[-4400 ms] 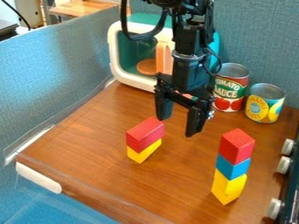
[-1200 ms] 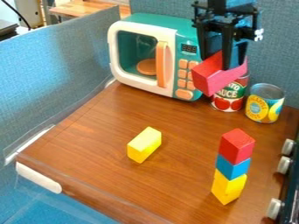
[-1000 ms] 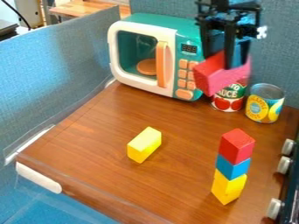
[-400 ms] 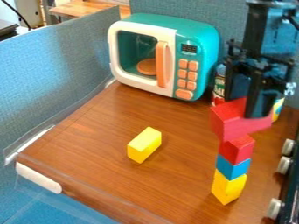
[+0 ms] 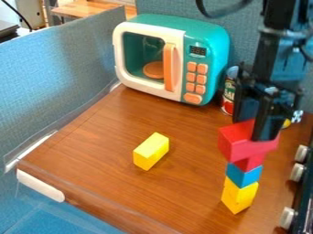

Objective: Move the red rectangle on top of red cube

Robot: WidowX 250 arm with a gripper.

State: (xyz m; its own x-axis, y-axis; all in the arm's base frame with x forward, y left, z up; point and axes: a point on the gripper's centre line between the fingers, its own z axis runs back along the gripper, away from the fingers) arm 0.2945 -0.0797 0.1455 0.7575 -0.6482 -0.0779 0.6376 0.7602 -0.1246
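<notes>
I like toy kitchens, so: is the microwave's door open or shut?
Shut: the door lies flush against the microwave, with no gap showing.

Open lane between yellow block (image 5: 151, 151) and block stack (image 5: 242, 183), microwave (image 5: 211, 34) behind
</notes>
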